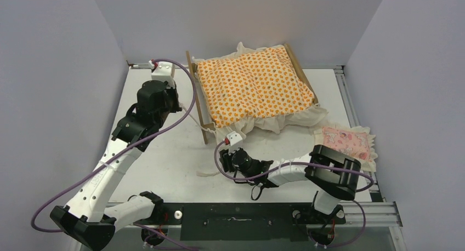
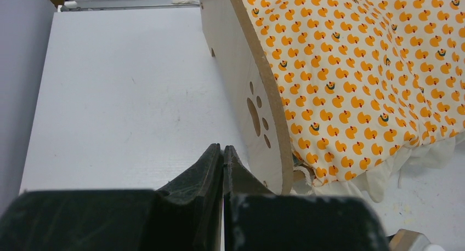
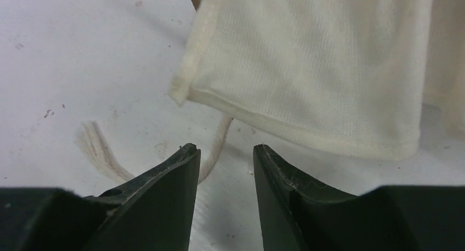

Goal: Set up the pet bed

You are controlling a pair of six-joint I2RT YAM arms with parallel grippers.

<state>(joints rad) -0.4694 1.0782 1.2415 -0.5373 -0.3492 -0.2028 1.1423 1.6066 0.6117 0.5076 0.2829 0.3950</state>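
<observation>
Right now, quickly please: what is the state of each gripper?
Left gripper: closed, holding a white cord.
Right gripper: open, holding nothing; a cord lies in the gap.

Smooth plywood pet bed (image 2: 247, 81), printed cloth mattress (image 2: 356, 70), matt table (image 2: 126, 97)

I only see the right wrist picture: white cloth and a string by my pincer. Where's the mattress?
Observer: The orange duck-print ruffled mattress lies on the light plywood pet bed.
Operator: And the pillow?
Observer: The small pink frilled pillow lies on the white table, right of the bed.
Operator: What's my other pincer doing?
Observer: The left pincer is shut on a white cord beside the bed's arched headboard.
</observation>
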